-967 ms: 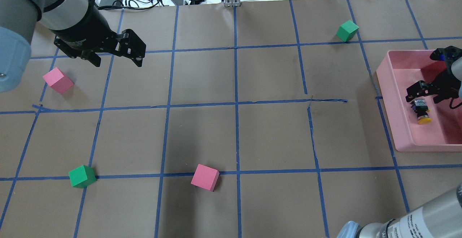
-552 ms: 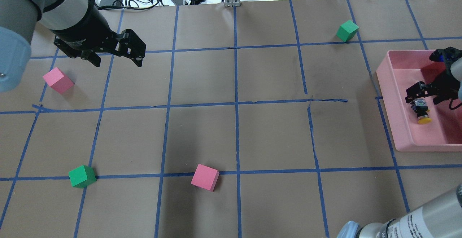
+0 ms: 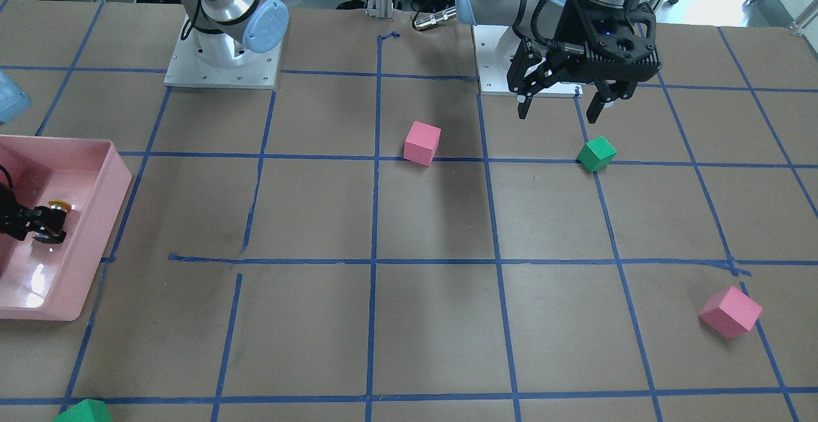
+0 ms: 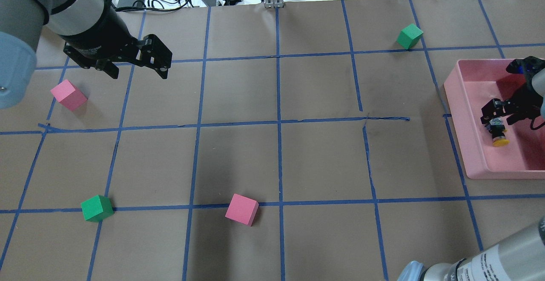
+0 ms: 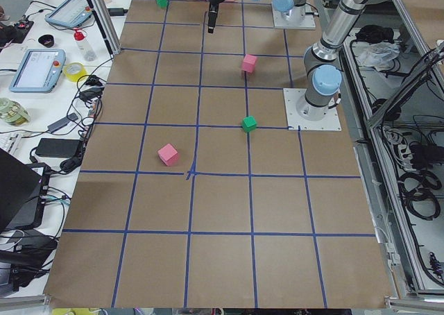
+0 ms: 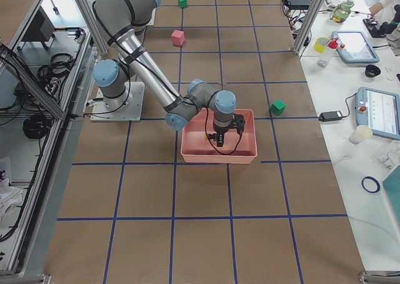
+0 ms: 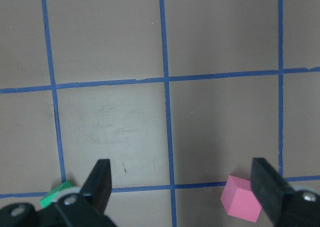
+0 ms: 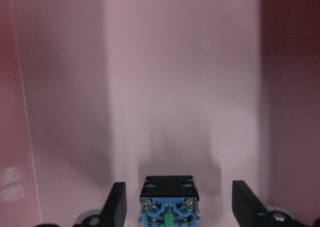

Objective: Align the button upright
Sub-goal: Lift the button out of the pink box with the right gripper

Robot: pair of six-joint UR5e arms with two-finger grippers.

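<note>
The right gripper (image 4: 496,115) is down inside a pink tray (image 4: 454,98). Its jaws are spread. The right wrist view shows a strip of tray floor between the button (image 8: 169,199) and each of the fingers (image 8: 117,207), so neither finger touches it.

The button lies on its side on the tray floor. Its base end, with blue and silvery parts, sits between the two jaws and points toward the top of the wrist view. Its black end stops about level with the fingertips. The overhead view shows the yellow cap (image 4: 501,141) at the far end, clear of the jaws. The front-facing view shows only a sliver of the cap just past the dark fingers.

The left gripper (image 4: 139,71) hangs above the brown, blue-taped table (image 4: 272,162), well away from the tray. Its jaws are spread wide, with nothing between them. In the left wrist view a pink cube (image 7: 241,205) lies on the table just inside one fingertip, and a corner of a green cube (image 7: 55,197) shows just outside the other.
</note>
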